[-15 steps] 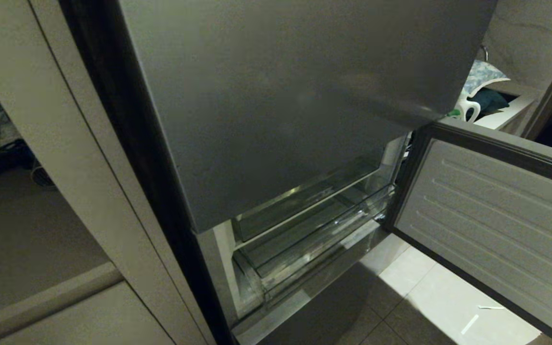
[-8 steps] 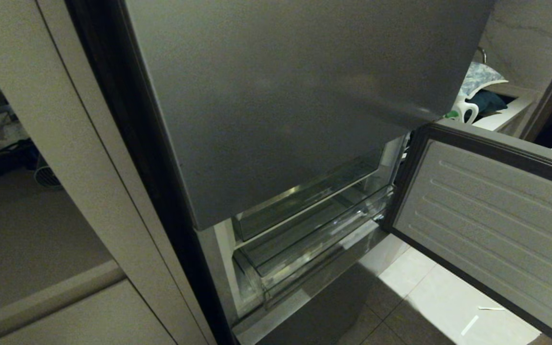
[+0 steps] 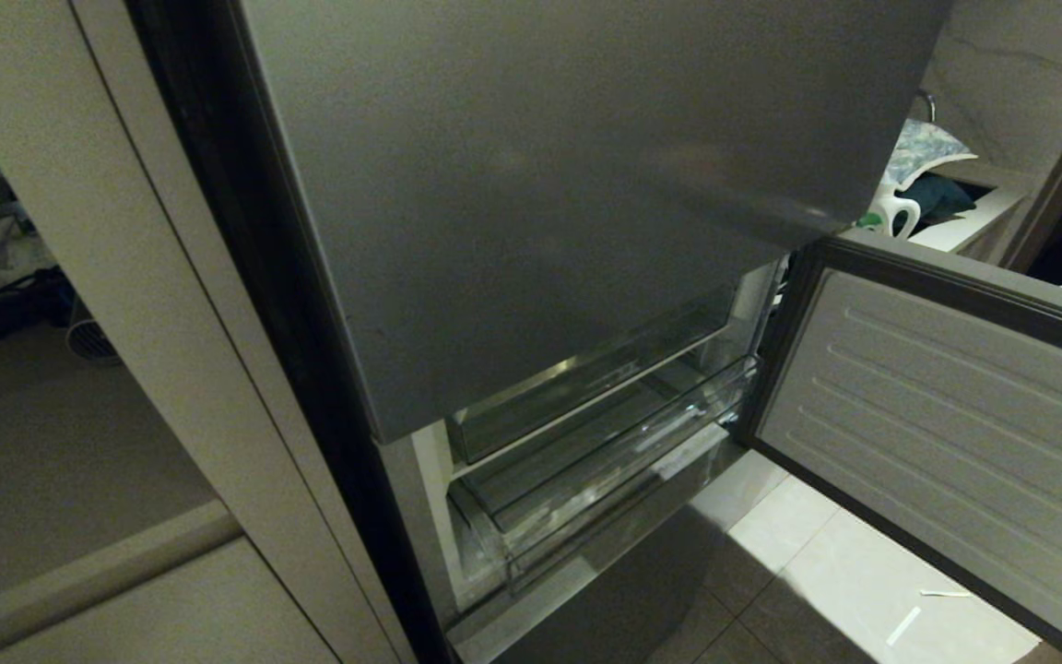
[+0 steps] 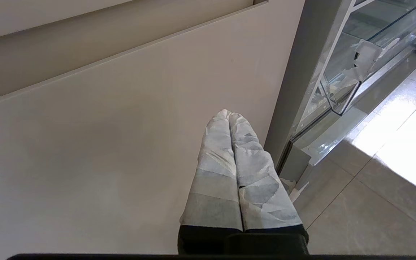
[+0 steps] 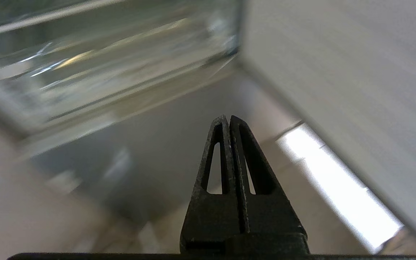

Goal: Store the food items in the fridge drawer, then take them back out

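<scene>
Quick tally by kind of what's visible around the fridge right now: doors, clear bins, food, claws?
Fridge doors: 2 (upper door shut, lower door swung open)
Clear compartments: 2 (fridge drawer, upper compartment above it)
Food items: 0 visible
Claws: 2 (left claw, right claw, both shut, empty)
Total: 6

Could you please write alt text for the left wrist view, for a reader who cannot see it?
The left gripper, its pale-wrapped fingers shut and empty, points at a beige cabinet panel. Beside it stands the open fridge, its clear fridge drawer above a sunlit tiled floor.
</scene>
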Available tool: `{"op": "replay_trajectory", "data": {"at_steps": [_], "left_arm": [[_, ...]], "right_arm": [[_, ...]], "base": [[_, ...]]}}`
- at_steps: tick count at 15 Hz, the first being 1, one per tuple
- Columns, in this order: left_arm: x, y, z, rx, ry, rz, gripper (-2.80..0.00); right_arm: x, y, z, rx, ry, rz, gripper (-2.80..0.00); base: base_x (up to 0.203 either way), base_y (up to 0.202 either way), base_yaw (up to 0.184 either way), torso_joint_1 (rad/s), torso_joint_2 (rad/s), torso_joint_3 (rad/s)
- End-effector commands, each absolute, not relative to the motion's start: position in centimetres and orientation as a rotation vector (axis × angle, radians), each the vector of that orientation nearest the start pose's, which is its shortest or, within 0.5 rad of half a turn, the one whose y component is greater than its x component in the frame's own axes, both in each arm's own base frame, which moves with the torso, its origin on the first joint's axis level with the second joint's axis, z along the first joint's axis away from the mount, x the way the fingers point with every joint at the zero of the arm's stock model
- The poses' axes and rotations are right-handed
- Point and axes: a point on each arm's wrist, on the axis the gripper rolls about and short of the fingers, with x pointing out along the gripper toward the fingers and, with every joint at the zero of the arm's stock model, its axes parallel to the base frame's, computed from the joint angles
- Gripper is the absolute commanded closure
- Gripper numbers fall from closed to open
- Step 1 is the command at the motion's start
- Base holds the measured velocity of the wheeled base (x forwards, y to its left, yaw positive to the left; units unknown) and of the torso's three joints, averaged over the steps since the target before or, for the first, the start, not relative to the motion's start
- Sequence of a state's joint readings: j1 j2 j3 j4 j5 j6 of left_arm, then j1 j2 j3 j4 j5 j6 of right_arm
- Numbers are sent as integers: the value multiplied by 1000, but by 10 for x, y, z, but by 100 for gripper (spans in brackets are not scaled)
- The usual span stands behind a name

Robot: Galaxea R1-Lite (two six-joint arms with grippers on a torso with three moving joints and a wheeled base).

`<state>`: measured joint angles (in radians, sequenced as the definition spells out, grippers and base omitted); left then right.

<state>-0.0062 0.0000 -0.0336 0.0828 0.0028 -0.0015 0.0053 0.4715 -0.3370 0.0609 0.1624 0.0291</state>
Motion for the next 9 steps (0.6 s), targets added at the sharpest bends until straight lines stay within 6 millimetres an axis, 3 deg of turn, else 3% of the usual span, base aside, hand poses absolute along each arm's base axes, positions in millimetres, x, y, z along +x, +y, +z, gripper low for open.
{"op": "replay_trajectory", "data": {"at_steps": [1,4,7,9], "left_arm": [[-25,0,76,-1,51,-3,0],[-25,0,76,-2,51,-3,0],[-25,0,76,-1,51,-3,0],[-25,0,76,-1,51,-3,0]], "right_arm": [[79,6,179,90,462,240,0],[139,9,171,102,623,322,0],[196,18,146,77,686,389,0],[228,34,130,42,683,445,0]], "base": [[0,0,0,0,0,0],[0,0,0,0,0,0],[0,0,0,0,0,0],[0,0,0,0,0,0]]}}
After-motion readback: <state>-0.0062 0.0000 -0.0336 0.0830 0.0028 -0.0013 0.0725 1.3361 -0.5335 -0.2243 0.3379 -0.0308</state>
